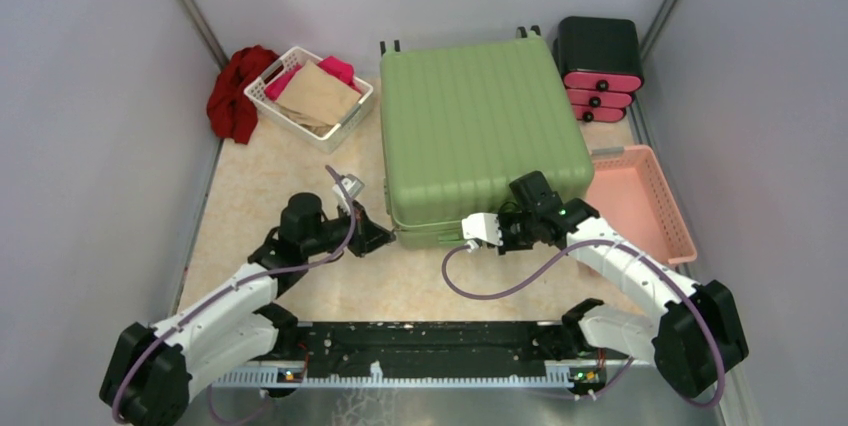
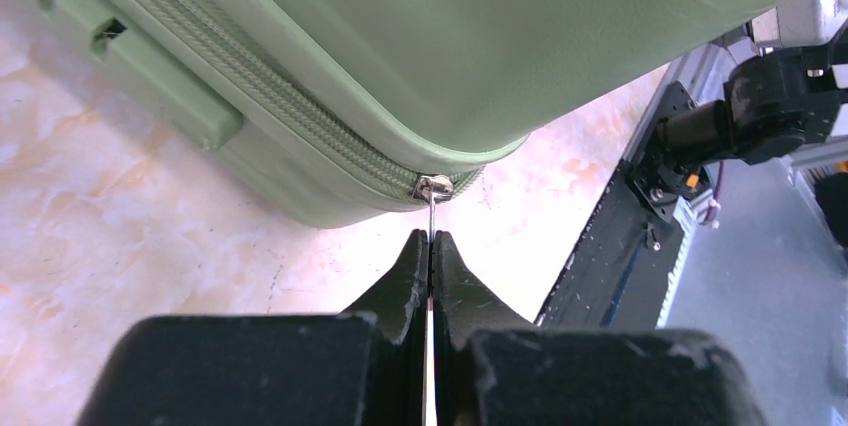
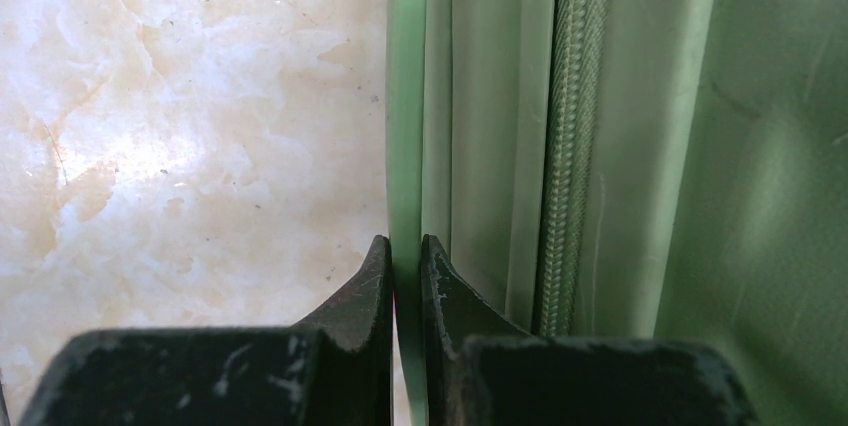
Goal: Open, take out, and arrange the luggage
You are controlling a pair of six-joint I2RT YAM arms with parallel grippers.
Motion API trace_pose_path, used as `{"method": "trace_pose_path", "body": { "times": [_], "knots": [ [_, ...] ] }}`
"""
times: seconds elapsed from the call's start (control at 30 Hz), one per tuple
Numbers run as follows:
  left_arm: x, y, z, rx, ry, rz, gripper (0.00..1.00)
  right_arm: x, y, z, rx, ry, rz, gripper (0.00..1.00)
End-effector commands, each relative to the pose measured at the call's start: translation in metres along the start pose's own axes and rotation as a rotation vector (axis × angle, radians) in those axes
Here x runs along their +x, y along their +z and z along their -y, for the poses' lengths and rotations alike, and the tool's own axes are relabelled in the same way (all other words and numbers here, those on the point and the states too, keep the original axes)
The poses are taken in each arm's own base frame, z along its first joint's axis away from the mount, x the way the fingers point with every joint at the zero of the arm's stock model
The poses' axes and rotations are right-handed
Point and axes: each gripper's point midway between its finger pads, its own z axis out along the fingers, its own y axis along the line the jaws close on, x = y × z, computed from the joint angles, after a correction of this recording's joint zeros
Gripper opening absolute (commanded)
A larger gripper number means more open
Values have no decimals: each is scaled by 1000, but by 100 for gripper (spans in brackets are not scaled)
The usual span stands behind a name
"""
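Note:
The light-green ribbed luggage lies flat and closed in the middle of the table. My left gripper is at its near left corner, shut on the thin metal zipper pull that hangs from the slider on the zipper track. My right gripper is at the near edge, shut on the flat green carry handle; the zipper track runs just right of it. The shell also fills the top of the left wrist view.
A white basket with tan and pink items and a red cloth sit at the back left. A black-and-pink drawer box stands back right. A pink plastic basket lies right of the luggage. Grey walls close both sides.

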Motion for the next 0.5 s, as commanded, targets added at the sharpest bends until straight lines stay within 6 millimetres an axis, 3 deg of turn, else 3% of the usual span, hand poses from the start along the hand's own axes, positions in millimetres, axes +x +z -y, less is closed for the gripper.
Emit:
{"method": "trace_pose_path", "body": {
  "times": [0.0,0.33,0.47],
  "knots": [
    [-3,-10,-25,-174,-2,4,0,-16,-14,3,34,28,73,0],
    [-15,-7,-28,-248,-25,12,0,-16,-18,1,41,38,68,0],
    [-14,-14,-35,-397,-21,9,0,-16,-17,-1,33,47,70,0]
  ]
}}
